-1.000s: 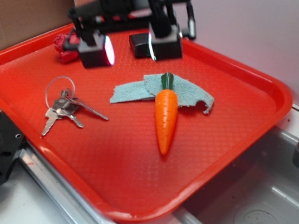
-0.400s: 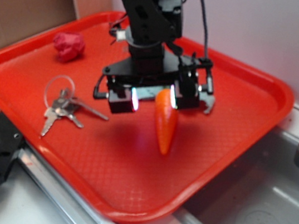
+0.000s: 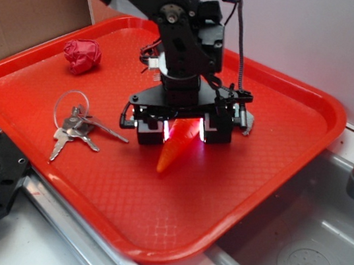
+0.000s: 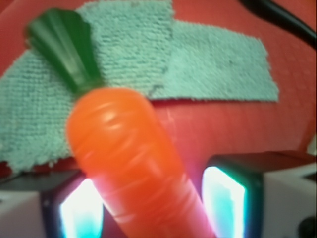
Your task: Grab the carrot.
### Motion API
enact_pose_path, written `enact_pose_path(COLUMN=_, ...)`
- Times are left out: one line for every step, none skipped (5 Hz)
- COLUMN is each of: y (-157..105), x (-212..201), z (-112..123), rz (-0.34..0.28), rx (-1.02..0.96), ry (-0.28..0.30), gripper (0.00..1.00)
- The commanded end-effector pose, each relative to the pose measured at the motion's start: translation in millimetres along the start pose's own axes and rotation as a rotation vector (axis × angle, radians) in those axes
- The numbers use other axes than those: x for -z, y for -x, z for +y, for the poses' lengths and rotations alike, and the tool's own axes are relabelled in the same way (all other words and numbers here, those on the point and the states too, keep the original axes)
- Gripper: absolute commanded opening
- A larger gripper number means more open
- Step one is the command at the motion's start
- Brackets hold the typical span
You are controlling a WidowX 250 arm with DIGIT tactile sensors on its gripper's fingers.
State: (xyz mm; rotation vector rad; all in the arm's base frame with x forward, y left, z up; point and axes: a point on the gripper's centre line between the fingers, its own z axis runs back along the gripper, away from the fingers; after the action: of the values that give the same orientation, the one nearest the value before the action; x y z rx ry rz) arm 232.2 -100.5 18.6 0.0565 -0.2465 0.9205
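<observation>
Overall light: bright, even, diffuse in both views; no hard-edged shadows.
Pad glow: lit fingertips shine cyan-white in the wrist view, pink-white in the exterior view, tinting the carrot between the jaws.
Shadow: soft dark patch on the tray directly under the gripper.
Glare: pale sheen along the tray rim; small streak highlights on the carrot's skin.
Focus, wrist view: whole frame soft; the cloth beyond the jaws blurs least, pads at the bottom edge smear.
Focus, exterior view: fairly sharp, mild grain.
</observation>
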Motion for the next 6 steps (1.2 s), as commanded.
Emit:
enact_pose_path(y=-13.1, x=-16.2, z=-0.2, rz=0.014, rx=-0.001, ry=0.046, gripper=0.00)
enact_pose_path(y=-21.9, x=-44.9, z=2.7, rz=0.031, rx=0.072, ry=0.086, gripper=0.00)
enact_pose_path(y=-41.0, x=-85.1, z=9.2, rz=0.097, rx=0.170, ry=0.116, gripper=0.00)
enact_pose_path(y=-57.9, x=-116.1, z=19.5, rz=0.136, rx=0.273, ry=0.137, gripper=0.00)
enact_pose_path(y=-70.8, x=-140.5, z=31.8, rz=0.224, rx=0.453, ry=0.119, gripper=0.00)
enact_pose_path(y=-82.3, x=-157.3, z=45.9, rz=0.265, rx=0.483, ry=0.125, gripper=0.00)
